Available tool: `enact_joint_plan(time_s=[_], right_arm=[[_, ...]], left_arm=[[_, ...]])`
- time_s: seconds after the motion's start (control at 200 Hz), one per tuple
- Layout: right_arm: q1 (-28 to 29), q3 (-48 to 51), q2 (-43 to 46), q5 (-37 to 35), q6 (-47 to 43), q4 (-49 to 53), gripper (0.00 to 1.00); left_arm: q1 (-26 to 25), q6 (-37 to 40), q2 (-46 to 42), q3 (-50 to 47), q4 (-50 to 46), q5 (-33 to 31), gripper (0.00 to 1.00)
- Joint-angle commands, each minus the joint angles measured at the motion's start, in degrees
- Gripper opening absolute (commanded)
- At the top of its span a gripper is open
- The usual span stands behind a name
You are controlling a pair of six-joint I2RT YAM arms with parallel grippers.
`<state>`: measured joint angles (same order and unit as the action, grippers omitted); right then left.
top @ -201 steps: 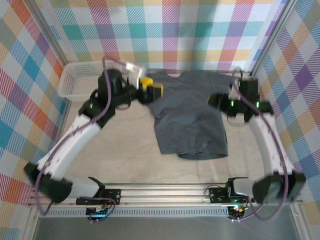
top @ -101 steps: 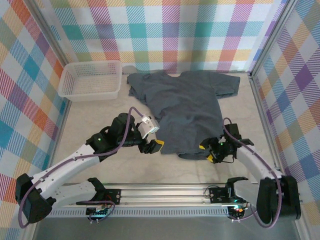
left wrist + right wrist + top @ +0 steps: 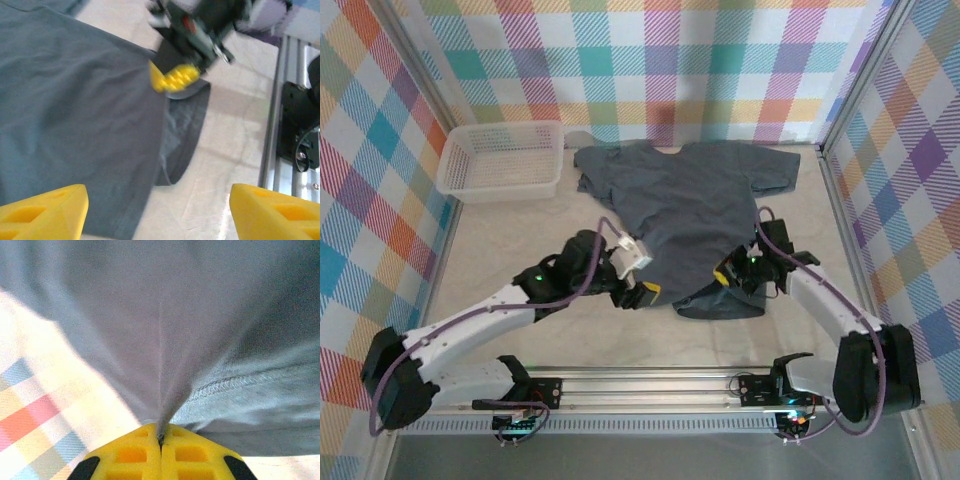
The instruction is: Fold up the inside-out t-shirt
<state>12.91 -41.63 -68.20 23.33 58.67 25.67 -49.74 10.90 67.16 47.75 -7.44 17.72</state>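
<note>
The shirt [image 3: 690, 205] lies flat on the table [image 3: 520, 250], with the collar toward the far wall and the hem toward the arms, so its long axis runs from far to near. The hem crosses from left to right, and one gripper is at each end of it.

The right gripper [image 3: 161, 442] is closed on the cloth at the near right corner of the hem. In its wrist view the two yellow fingers [image 3: 132, 455] are pressed together, and a pinch of grey fabric rises in a ridge from between them. This arm reaches forward from its base and bends inward, low over the table.

The left gripper [image 3: 642, 293] is at the near left corner. Its jaws stand wide and hold nothing. In its wrist view the hem of the shirt runs in the gap between the two fingertips, but I cannot tell if they touch the cloth. The left arm stretches across from the left side.

I judge that the left jaws must next go down and close on this corner, so that both corners can be carried together toward the collar.
</note>
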Motion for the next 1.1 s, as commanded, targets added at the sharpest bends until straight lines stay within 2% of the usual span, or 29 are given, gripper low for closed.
enact_joint_plan(time_s=[0.0,0.065,0.255,0.345,0.38,0.4,0.435,0.48,0.505,0.555,0.585,0.65,0.71,0.765,0.845,0.905,0.98,1.045,1.095], right_arm=[[1.03,-4.73,1.39,1.54,-0.68,4.39,0.0],[1.71,-6.56,1.35,1.57,-0.2,4.37,0.0],[2.91,-9.41,2.28,1.84,-0.55,5.88,0.0],[2.91,-9.69,3.89,1.21,-0.25,6.8,0.0],[2.91,-9.99,4.49,1.03,-0.27,6.83,0.0],[2.91,-10.24,4.69,0.73,-0.52,7.15,0.0],[2.83,-10.76,4.91,-0.23,-1.3,8.38,0.0],[2.37,-11.76,5.01,-2.02,-3.19,10.97,0.0],[1.9,-12.29,5.01,-3.09,-4.45,12.46,0.0],[0.73,-13.01,5.42,-4.98,-7.36,14.48,0.0],[0.54,-13.25,5.84,-6.45,-10.22,15.02,0.03],[0.78,-13.76,6.72,-8.78,-18.02,14.67,0.2],[2.65,-13.1,8.11,-8.54,-25.76,12.24,0.33],[6.69,-11.93,10.0,-10.14,-31.54,9.88,0.39],[13.81,-7.7,13.29,-13.31,-35.9,3.41,0.47],[18.77,-3.21,15.45,-15.55,-37.45,-4.62,0.45],[26.09,3.06,16.78,-25.25,-40.77,-17.12,0.37],[31.49,8.43,15.74,-32.57,-49.05,-30.68,0.28],[33.42,11.59,13.05,-36.89,-55.62,-40.49,0.18]], left_arm=[[-3.79,0.16,7.3,0.54,9.79,-2.26,0.76],[-4.35,-2.1,14.08,1.22,16.62,-5.38,0.79],[-4.6,-5.4,30.45,8.24,27.61,-27.55,0.92],[-3.85,-5.2,35.5,12.05,28.02,-31.02,0.95],[-3.53,-5.31,36.93,13.27,28.01,-31.83,0.92],[-3.28,-5.42,37.31,13.56,28.16,-32.18,0.88],[-2.5,-6.2,37.76,13.93,28.42,-32.52,0.69],[-0.8,-8.84,37.14,13.87,28.37,-31.36,0.21],[0.37,-11.17,36.0,14.15,27.39,-30.26,0.0],[2.94,-16.9,33.35,16.3,21.91,-26.54,0.0],[4.36,-19.89,32.13,19.04,16.48,-23.37,0.0],[6.17,-23.68,31.58,27.72,0.69,-15.01,0.0],[6.27,-23.2,32.44,34.81,-11.16,-8.39,0.0],[6.09,-23.52,32.53,37.74,-15.69,-5.22,0.0],[6.1,-25.41,31.15,38.06,-16.64,-4.67,0.0],[6.11,-26.43,30.04,38.34,-16.9,-4.96,0.0],[6.11,-26.94,29.18,39.34,-17.82,-5.36,0.0],[5.97,-26.94,28.46,40.1,-18.61,-5.58,0.0],[5.97,-26.86,27.92,40.79,-19.39,-5.67,0.0]])
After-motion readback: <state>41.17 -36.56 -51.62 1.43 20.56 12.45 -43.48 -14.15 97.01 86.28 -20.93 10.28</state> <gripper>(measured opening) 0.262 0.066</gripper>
